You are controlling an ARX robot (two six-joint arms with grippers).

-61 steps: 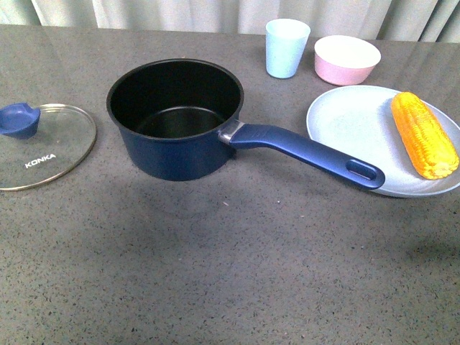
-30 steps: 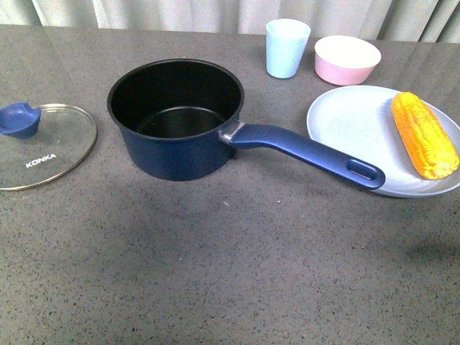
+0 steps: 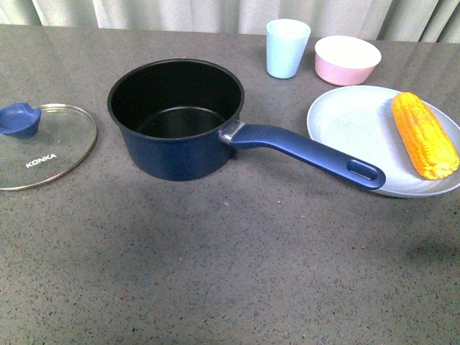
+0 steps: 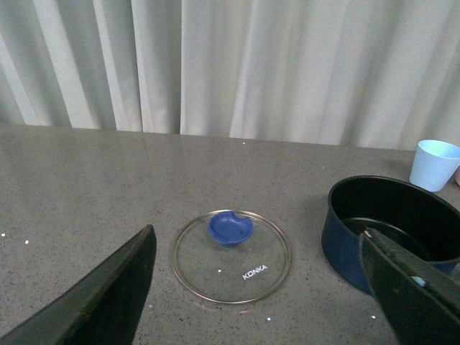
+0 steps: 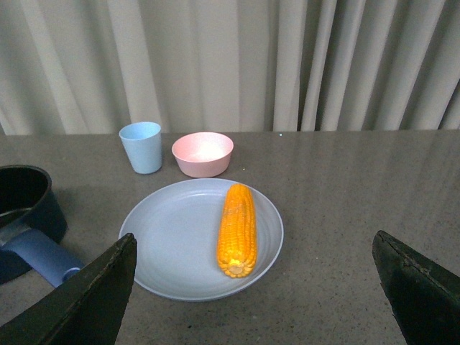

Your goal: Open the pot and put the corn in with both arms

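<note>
The dark blue pot [image 3: 176,118] stands uncovered mid-table, black inside and empty, its long handle [image 3: 309,154] reaching over the plate's rim. Its glass lid [image 3: 43,147] with a blue knob lies flat to the pot's left. The corn [image 3: 424,134] lies on the pale blue plate [image 3: 352,122] at the right. Neither arm shows in the front view. My left gripper [image 4: 262,302] hangs open above the table, with the lid [image 4: 231,248] ahead of it and the pot [image 4: 392,226] beside one finger. My right gripper [image 5: 251,302] is open and empty, short of the corn [image 5: 237,228] on the plate [image 5: 180,237].
A light blue cup [image 3: 287,47] and a pink bowl [image 3: 347,59] stand behind the plate near the table's far edge. Pale curtains hang behind the table. The grey speckled tabletop stretches toward me in front of the pot.
</note>
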